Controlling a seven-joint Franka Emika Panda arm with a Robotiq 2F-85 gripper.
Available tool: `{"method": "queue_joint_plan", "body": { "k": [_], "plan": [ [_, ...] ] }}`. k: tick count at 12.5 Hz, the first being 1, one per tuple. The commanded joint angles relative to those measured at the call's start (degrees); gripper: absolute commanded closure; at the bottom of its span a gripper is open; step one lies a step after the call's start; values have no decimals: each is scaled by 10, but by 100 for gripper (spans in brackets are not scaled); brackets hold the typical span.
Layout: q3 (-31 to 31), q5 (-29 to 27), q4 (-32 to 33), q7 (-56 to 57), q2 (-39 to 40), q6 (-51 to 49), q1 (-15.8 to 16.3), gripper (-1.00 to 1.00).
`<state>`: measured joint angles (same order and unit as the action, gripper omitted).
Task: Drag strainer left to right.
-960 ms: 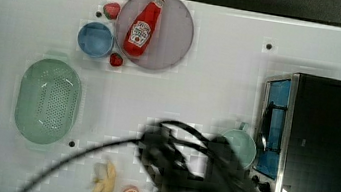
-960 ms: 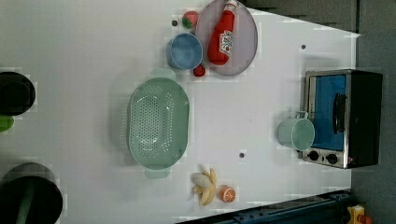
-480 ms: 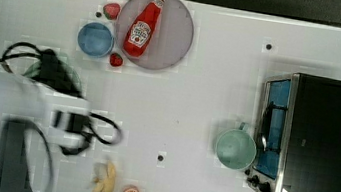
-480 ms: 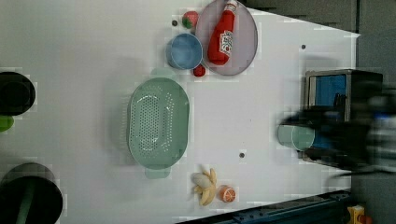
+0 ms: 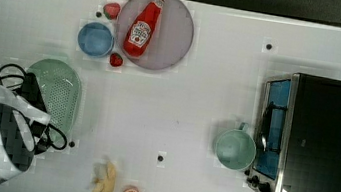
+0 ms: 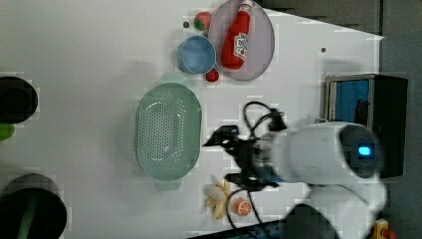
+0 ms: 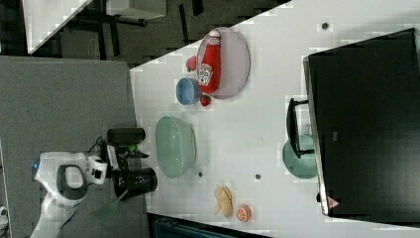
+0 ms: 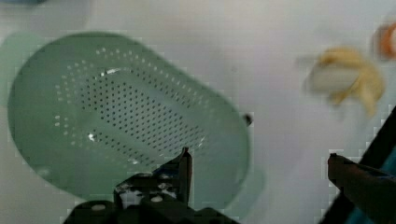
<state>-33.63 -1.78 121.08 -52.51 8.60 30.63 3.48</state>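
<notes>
Strainer (image 6: 168, 132) sits below blue bowl (image 6: 196, 54) in the left view, bananas (image 6: 217, 198) near, jaws open

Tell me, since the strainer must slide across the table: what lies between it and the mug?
In the top view, the table between the strainer and the mug is bare, apart from a small dark dot just below that line.

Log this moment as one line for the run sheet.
phase: approach | gripper: open, nothing held | target: strainer, not yet gripped | strainer spot: the top view's left side of table
</notes>
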Motion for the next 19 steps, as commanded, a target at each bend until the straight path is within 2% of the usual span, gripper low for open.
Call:
{"method": "queue_joint_plan", "body": {
  "k": [1, 5, 8, 10, 14, 19],
  "plan": [
    [11, 1, 19, -143, 40, 88, -17, -100],
    [16, 1, 62, -153, 125, 278, -16, -100],
    [38, 1, 71, -153, 176, 337, -6, -100],
    [62, 1, 67, -153, 205, 377, 13, -100],
    [117, 3, 67, -153, 223, 403, 59, -100],
    [157, 4, 73, -152, 220, 401, 65, -100]
  ]
}}
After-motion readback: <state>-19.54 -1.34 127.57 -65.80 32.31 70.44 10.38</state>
